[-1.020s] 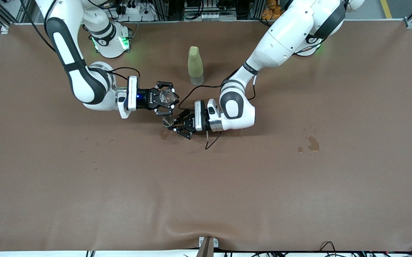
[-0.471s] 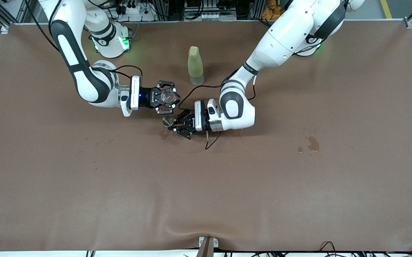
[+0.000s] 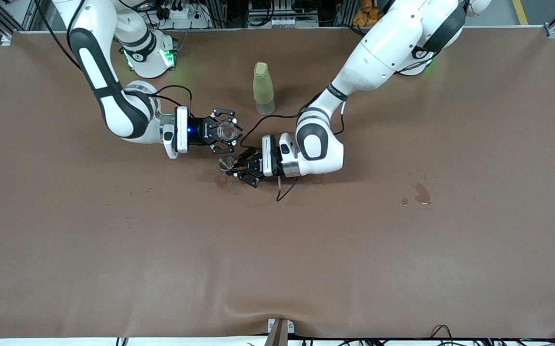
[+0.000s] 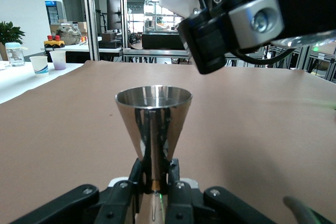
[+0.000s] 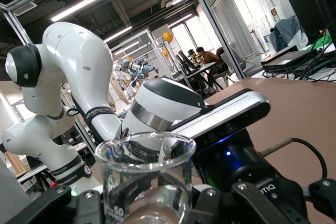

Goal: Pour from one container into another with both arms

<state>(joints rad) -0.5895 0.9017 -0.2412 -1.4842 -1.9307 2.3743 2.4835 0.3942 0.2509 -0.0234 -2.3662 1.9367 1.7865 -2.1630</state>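
My right gripper [image 3: 227, 130] is shut on a clear glass beaker [image 3: 227, 129], held upright over the table's middle. In the right wrist view the beaker [image 5: 146, 174] fills the foreground between the black fingers [image 5: 68, 203]. Close beside it, my left gripper [image 3: 233, 169] is shut on the narrow waist of a steel jigger [image 3: 225, 164], cup mouth up. The left wrist view shows the jigger [image 4: 153, 121] upright in the left gripper [image 4: 156, 179], with the right gripper's body [image 4: 236, 19] just above it. The beaker's rim is well higher than the jigger's rim, apart from it.
A yellow-green bottle [image 3: 263, 89] stands upright, farther from the front camera than both grippers. Wet stains mark the brown table cover under the jigger [image 3: 220, 181] and toward the left arm's end [image 3: 421, 193]. A black cable [image 3: 284, 190] loops under the left wrist.
The right arm's elbow has swung toward its base and the beaker has shifted slightly toward the left arm. The left arm and jigger have not moved.
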